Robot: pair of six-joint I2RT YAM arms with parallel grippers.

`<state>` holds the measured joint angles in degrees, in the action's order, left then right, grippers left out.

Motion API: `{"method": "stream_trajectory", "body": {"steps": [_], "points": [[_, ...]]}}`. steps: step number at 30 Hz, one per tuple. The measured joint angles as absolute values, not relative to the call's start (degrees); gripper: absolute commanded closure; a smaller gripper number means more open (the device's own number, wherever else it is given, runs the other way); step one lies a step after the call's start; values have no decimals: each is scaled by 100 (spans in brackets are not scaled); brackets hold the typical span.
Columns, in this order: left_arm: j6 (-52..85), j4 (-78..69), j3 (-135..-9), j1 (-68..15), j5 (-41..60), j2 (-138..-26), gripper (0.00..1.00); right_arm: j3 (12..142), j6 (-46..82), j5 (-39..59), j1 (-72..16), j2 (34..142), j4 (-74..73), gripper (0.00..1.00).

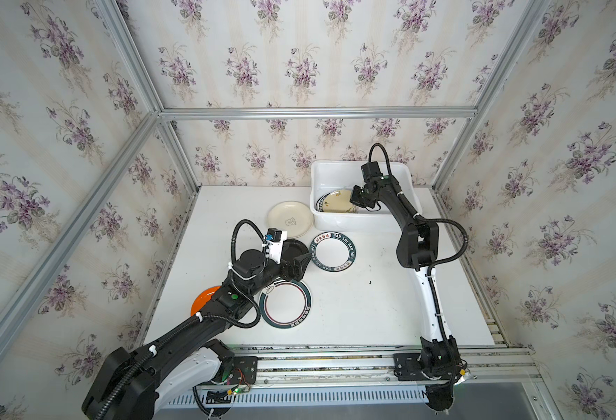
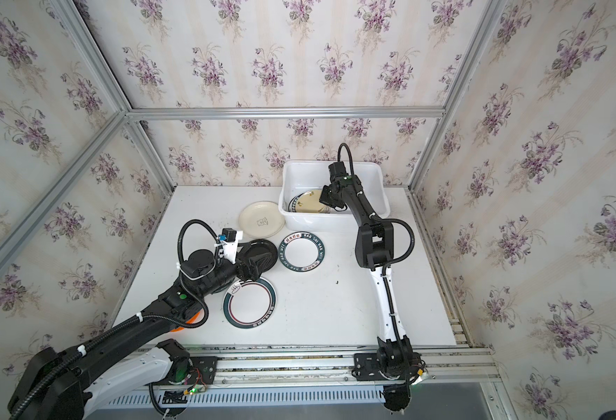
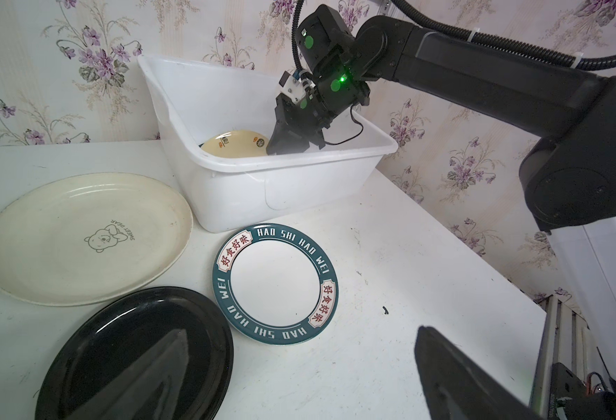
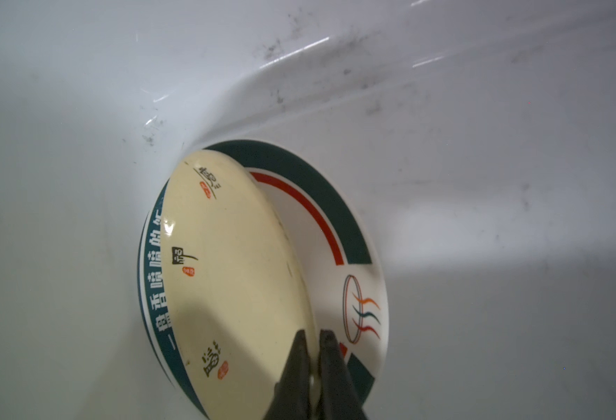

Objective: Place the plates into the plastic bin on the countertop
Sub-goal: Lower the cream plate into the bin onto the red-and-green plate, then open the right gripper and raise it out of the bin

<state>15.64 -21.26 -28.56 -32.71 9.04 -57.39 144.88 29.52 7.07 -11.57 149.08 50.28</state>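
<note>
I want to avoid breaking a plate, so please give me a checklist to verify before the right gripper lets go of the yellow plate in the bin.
1. The pale yellow plate is inside the plastic bin: ok.
2. The right gripper is shut on its rim: ok.
3. It lies flat: not ok, it tilts over the teal-rimmed plate.
4. Its lower edge touches that plate: cannot tell.
5. The left gripper is open and outside the bin, over the black plate: ok.
</note>
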Motion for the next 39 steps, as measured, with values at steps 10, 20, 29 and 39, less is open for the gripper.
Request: {"method": "stream_trajectory", "body": {"steps": [10, 20, 29, 39], "points": [[1562, -2121, -2856, -3271, 886, -5739, 0, 14728, 2805, 569, -1179, 14993, 5345, 36], [1564, -2119, -2856, -3271, 888, -5730, 0, 14730, 2447, -534, -1439, 14291, 5623, 18], [1625, -2119, -2856, -3284, 941, -5734, 0, 14733, 2215, -1380, -1710, 13684, 6003, 18], [1664, -2106, -2856, -3288, 908, -5765, 0, 14730, 1796, -2029, -2180, 12980, 6077, 16]]}}
